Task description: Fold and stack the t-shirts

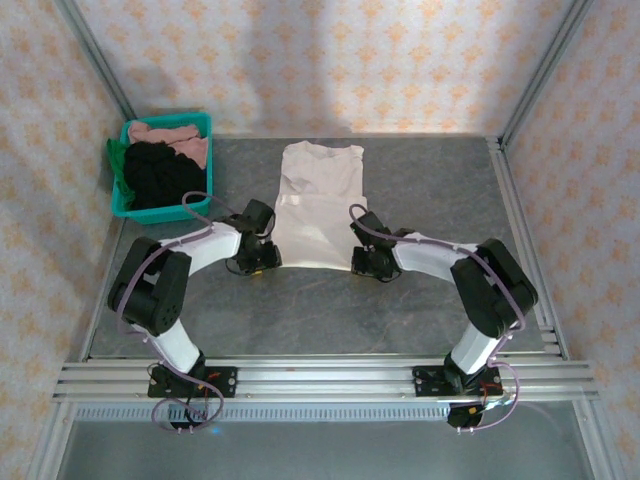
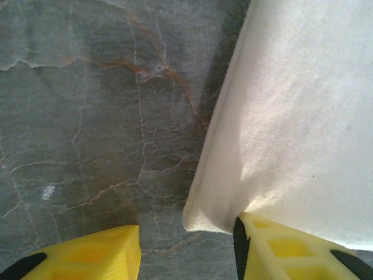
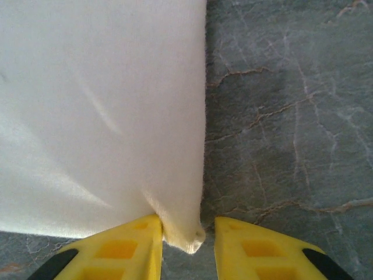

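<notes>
T-shirt (image 1: 318, 205), cream-white, one, flat at desk (image 1: 300, 310) centre, collar toward the far edge. Left gripper (image 2: 186, 248) and right gripper (image 3: 187, 233) each straddle a near corner of the folded edge, jaws apart, probably to fold the shirt. Teal bin (image 1: 165, 121), far-left corner, holds three more: pink shirt (image 1: 165, 135), black shirt (image 1: 160, 172), green shirt (image 1: 116, 160).

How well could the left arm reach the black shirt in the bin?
Probably yes: the black shirt lies uncovered in the open teal bin, nothing between. But the left gripper sits at a corner of the cream shirt.
</notes>
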Robot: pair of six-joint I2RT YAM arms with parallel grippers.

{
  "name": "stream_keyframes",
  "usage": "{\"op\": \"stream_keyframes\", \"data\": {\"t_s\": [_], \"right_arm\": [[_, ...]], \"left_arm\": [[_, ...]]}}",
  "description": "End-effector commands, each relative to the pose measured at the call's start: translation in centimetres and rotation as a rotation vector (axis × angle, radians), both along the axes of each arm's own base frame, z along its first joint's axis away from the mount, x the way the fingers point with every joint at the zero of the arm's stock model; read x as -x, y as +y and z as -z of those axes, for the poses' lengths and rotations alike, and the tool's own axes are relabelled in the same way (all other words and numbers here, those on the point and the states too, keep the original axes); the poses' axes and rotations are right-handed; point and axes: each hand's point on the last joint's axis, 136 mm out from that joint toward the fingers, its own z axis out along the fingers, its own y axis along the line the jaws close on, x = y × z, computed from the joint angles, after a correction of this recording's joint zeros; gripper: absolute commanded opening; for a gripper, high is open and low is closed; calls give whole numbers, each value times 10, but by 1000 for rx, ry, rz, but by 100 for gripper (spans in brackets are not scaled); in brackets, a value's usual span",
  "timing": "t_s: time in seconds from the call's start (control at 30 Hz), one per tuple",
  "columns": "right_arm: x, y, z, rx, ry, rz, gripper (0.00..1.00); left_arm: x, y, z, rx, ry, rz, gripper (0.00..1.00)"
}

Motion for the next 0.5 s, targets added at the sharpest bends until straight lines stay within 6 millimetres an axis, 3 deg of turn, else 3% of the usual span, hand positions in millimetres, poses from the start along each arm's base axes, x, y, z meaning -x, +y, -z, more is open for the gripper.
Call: {"op": "stream_keyframes", "data": {"t_s": [0.0, 0.17, 0.27, 0.47], "right_arm": [[-34, 32, -6, -97, -116, -11, 25], [-38, 35, -11, -95, -126, -15, 14], [-41, 35, -17, -92, -134, -18, 9], [-41, 30, -22, -70, -145, -13, 3]], "left_arm": [[-49, -44, -13, 155, -168, 60, 41], [-55, -44, -23, 147, -184, 71, 30], [-58, -44, -30, 144, -199, 70, 28], [-58, -41, -32, 131, -210, 61, 34]]}}
